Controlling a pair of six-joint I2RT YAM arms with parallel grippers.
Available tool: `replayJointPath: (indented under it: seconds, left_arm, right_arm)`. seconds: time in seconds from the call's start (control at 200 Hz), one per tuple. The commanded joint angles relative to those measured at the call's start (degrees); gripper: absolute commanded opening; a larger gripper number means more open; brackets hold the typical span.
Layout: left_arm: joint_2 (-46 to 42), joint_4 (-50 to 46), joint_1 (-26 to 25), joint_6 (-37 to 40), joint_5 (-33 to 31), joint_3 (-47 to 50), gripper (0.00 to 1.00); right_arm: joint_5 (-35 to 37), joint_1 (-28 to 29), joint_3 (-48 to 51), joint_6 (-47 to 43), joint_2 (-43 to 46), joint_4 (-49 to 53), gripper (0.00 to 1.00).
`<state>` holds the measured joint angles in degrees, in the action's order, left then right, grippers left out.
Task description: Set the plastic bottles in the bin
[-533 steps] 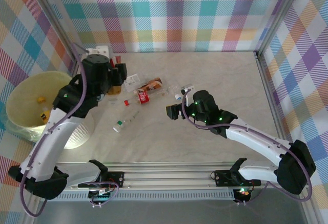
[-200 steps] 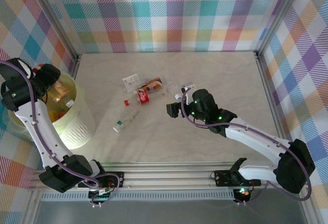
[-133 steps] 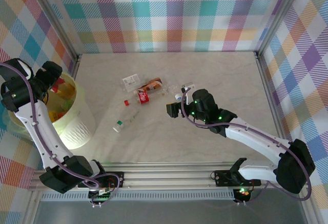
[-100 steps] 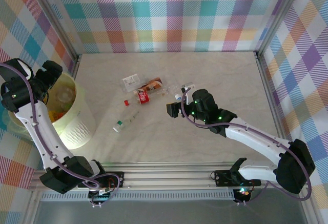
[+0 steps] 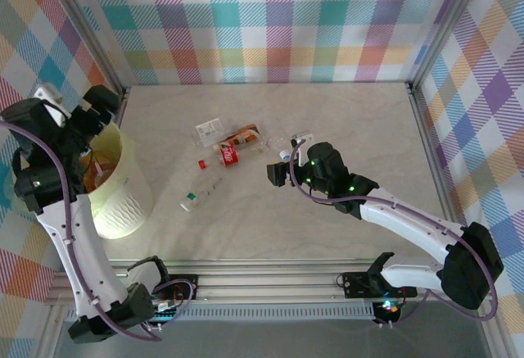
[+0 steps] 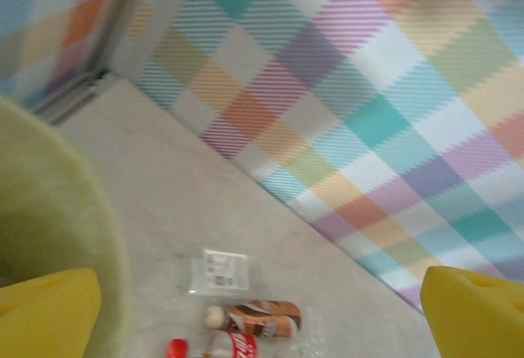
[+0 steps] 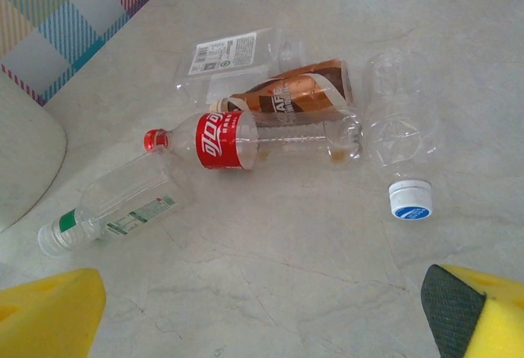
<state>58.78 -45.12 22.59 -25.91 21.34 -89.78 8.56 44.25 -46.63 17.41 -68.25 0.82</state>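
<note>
The plastic bottles point(image 7: 246, 141) lie clustered mid-worktop point(image 5: 344, 120), well apart from the bin point(image 5: 123, 206). The left gripper point(image 6: 262, 310) and right gripper point(image 7: 262, 310) both gape wide, empty. Closing on overlapping, crushed bottles could squirt one away.

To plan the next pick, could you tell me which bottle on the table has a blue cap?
The unlabelled bottle, rightmost of the five; it alone carries no label.
</note>
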Motion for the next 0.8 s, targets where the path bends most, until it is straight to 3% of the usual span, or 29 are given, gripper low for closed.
replayJointPath:
  seconds: [0.0, 0.345, 0.61, 0.68, 0.795]
  left_arm:
    - [-1.3, 4.4, -6.6, 0.9, -0.1, 2.0, 1.0]
    - [2.9, -0.1, -31.4, 7.0, -16.7, 4.5, 1.0]
    - [10.6, -2.8, -51.2, 10.7, -36.1, 3.6, 1.0]
    - [13.6, -3.7, -54.3, 10.7, -38.0, 3.3, 1.0]
    - [18.6, -5.8, -54.5, 9.5, -35.6, 3.4, 1.0]
  right_arm:
    - [1.6, -0.2, 1.1, 1.6, 1.9, -2.6, 1.0]
    - [4.7, -0.2, 4.6, 6.2, 5.2, -3.1, 1.0]
    - [6.9, -0.2, 7.2, 9.2, 7.3, -3.2, 1.0]
    - [7.2, -0.2, 7.2, 9.1, 7.5, -2.7, 1.0]
    - [7.5, -0.2, 7.2, 8.9, 7.7, -2.3, 1.0]
